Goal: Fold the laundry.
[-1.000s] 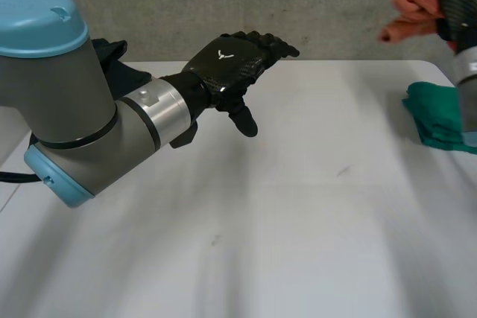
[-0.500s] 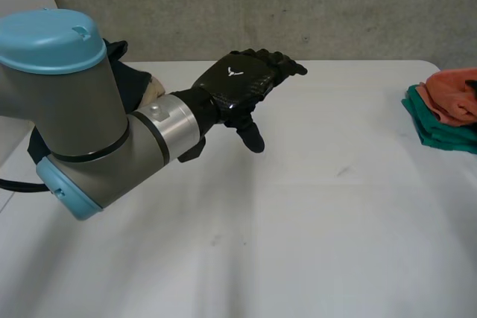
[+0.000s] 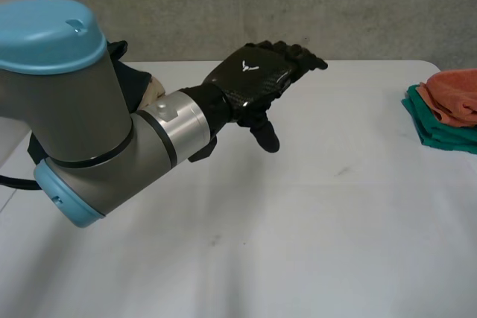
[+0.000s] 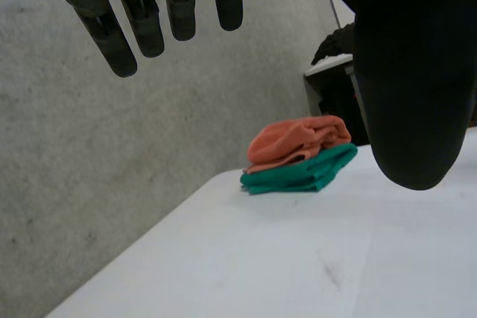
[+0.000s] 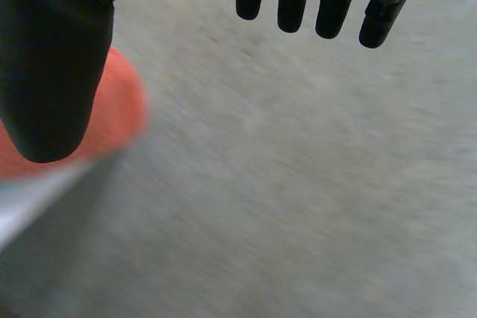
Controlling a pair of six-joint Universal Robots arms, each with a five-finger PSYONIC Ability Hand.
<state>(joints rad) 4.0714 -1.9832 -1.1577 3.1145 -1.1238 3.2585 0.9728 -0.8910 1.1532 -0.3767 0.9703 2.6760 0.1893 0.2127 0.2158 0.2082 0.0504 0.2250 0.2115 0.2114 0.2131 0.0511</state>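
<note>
A folded orange cloth (image 3: 452, 93) lies on top of a folded green cloth (image 3: 438, 133) at the table's right edge. My left hand (image 3: 252, 78) hovers open over the back middle of the white table (image 3: 298, 243), far from the pile and holding nothing. Past its straight fingers (image 4: 112, 31) in the left wrist view, the orange cloth (image 4: 297, 139) and the green cloth (image 4: 305, 173) sit stacked. My right hand (image 5: 52, 57) is open with its fingers straight and nothing in it. A bit of the orange cloth (image 5: 119, 117) shows beside its thumb.
A grey concrete wall (image 3: 223, 5) runs behind the table. Dark items (image 3: 128, 80) sit at the back left behind my left arm. A dark piece of furniture (image 4: 335, 72) stands beyond the table's right end.
The right hand, which held the orange cloth up above the green one, has let it go onto the green cloth and left the head view. The left hand drifted slightly right.
</note>
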